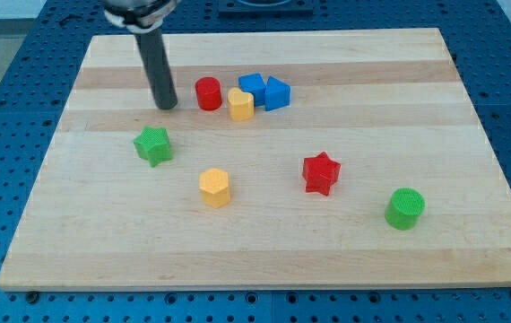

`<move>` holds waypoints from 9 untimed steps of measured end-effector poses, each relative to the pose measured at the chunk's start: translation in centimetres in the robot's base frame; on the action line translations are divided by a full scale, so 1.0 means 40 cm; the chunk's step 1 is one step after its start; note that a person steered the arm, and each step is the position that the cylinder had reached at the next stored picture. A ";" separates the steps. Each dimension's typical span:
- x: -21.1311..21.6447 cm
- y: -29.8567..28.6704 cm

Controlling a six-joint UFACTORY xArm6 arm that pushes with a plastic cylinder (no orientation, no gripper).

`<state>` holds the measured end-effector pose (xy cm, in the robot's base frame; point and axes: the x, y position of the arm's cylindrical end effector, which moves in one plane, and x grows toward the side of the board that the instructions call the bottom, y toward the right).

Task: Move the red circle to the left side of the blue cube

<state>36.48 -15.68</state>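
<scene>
The short red plastic circle (208,93) is seen upright on the pale wooden worktop (372,251), left of the blue plastic cube (276,93). My tip (167,107) is set just left of it, apart. No jaws are borne by the tool.

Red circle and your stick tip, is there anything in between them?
No. In the camera view, only bare wood lies between my tip and the red circle, which sits just to the tip's right.

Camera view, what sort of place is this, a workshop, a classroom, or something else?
Probably a robotics lab bench. A wooden board lies on a blue perforated table, small coloured blocks like the red circle and blue cube are scattered on it, and my tip rests left of the red circle.
</scene>
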 end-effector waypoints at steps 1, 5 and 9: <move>0.053 -0.003; -0.023 0.082; -0.023 0.131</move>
<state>35.58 -10.46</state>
